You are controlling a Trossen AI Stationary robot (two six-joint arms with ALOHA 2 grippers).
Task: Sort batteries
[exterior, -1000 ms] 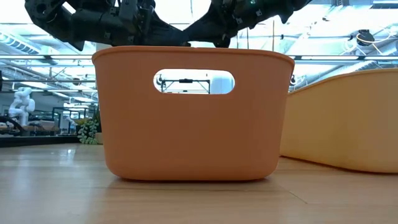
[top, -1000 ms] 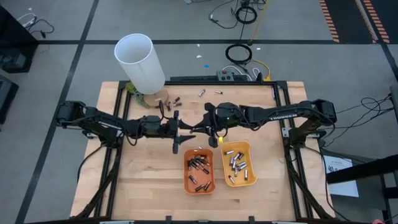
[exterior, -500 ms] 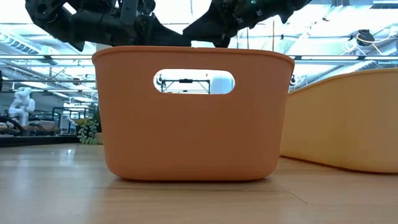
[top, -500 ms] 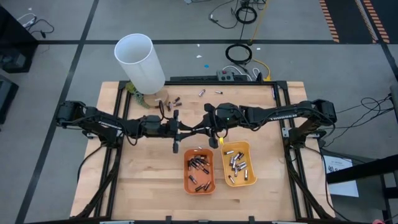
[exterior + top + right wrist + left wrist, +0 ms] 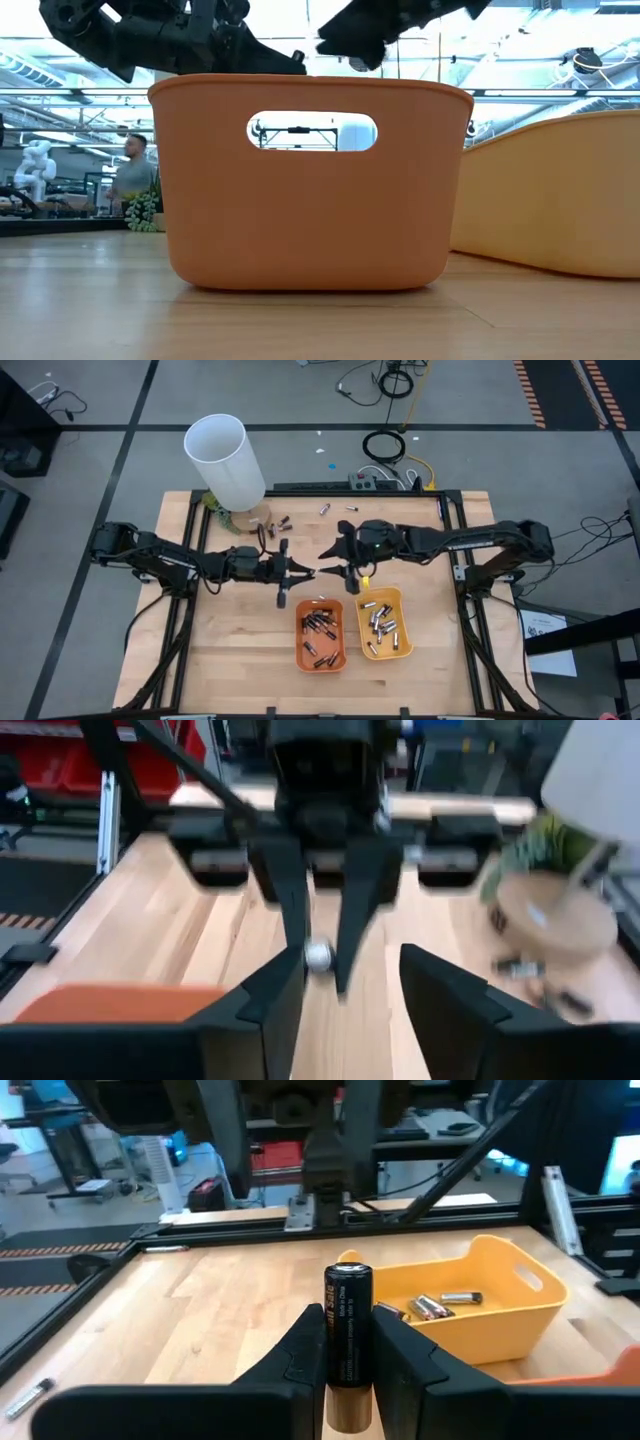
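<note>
My left gripper [image 5: 305, 572] hangs over the table's middle, shut on a dark battery [image 5: 348, 1330] with a coppery lower end. My right gripper [image 5: 338, 564] stands open just to its right, facing it, with nothing between its fingers [image 5: 450, 1005]. An orange tray [image 5: 320, 635] holds several dark batteries, and a yellow tray [image 5: 385, 622] beside it holds several silvery ones. More loose batteries [image 5: 275, 525] lie on the table by the foot of the tall white tube [image 5: 225, 460]. In the low view both grippers show only above the orange tray's rim [image 5: 310, 85]. My left gripper pinches the battery's side wall [image 5: 346, 1365] between its two fingers, around the battery's middle. The fingers come level from the table's left and lie across the battery. The battery stands upright in the hold, coppery end [image 5: 348, 1408] down, lifted clear of the table.
The two trays sit side by side near the table's front, below both grippers. Two more batteries [image 5: 325, 508] lie near the far edge. Bare wood lies at the front left. A person [image 5: 130, 172] stands in the room behind.
My left gripper has shut on the battery that my right gripper held out to it. My right gripper has then opened, let go and drawn back toward the table's right edge. The battery stays in my left gripper, clear of the table.
</note>
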